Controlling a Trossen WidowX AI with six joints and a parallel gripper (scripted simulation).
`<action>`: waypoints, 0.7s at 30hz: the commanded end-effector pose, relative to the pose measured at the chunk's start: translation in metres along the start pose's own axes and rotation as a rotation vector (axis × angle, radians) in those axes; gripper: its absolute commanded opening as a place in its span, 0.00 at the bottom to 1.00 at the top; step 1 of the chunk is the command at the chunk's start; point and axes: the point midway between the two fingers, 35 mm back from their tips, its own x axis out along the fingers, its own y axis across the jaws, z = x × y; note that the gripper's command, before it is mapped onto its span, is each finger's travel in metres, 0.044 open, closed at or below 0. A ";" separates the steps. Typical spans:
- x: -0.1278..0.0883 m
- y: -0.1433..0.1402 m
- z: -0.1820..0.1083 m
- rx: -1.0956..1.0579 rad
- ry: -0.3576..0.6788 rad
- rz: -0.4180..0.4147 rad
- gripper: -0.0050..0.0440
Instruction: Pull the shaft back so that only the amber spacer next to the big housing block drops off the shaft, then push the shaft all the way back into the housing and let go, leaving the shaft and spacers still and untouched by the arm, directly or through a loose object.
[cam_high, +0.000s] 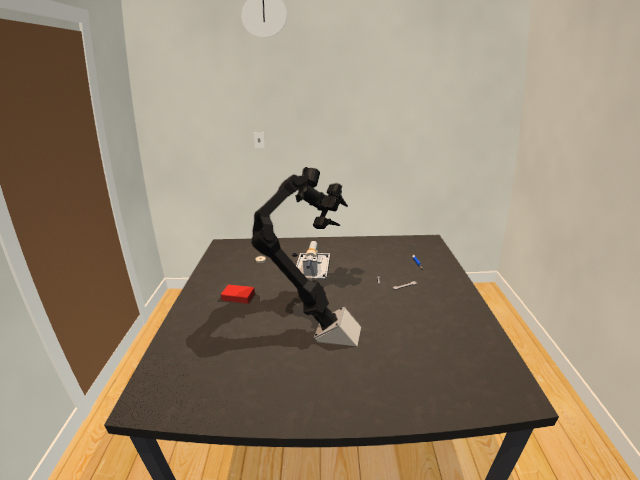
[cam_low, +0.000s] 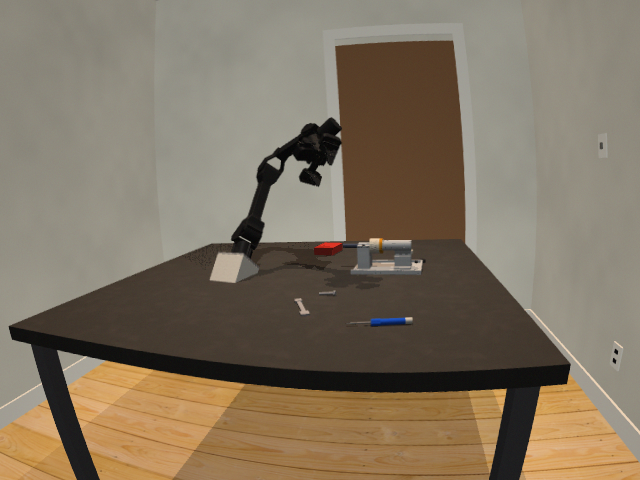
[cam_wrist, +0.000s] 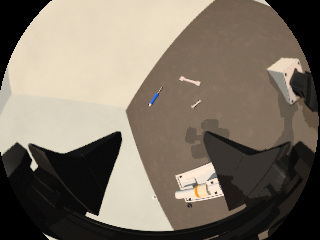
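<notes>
The shaft fixture (cam_high: 312, 262) stands on a white plate behind the arm on the dark table. In the exterior view (cam_low: 387, 255) the shaft lies level through a tall grey housing block (cam_low: 363, 256). An amber spacer (cam_low: 379, 244) sits right next to the pale cylinder at the other end, and a pale cream spacer sits between it and the tall grey block. The shaft's dark end (cam_low: 353, 245) sticks out on the block's other side. My gripper (cam_high: 333, 209) is open and empty, high above the fixture. The wrist view shows its fingers wide apart and the fixture (cam_wrist: 198, 188) far below.
A red box (cam_high: 237, 293) lies left of the arm. A small pale ring (cam_high: 260, 258) lies near the back left. A wrench (cam_high: 411, 283), a bolt (cam_high: 378, 279) and a blue screwdriver (cam_high: 416, 260) lie to the right. The arm's grey base wedge (cam_high: 338, 326) is mid-table.
</notes>
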 end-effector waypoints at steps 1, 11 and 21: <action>0.002 -0.003 -0.005 -0.071 0.017 -0.021 1.00; 0.017 -0.038 -0.061 -0.788 0.275 -0.185 1.00; 0.019 -0.067 -0.100 -1.325 0.551 -0.206 1.00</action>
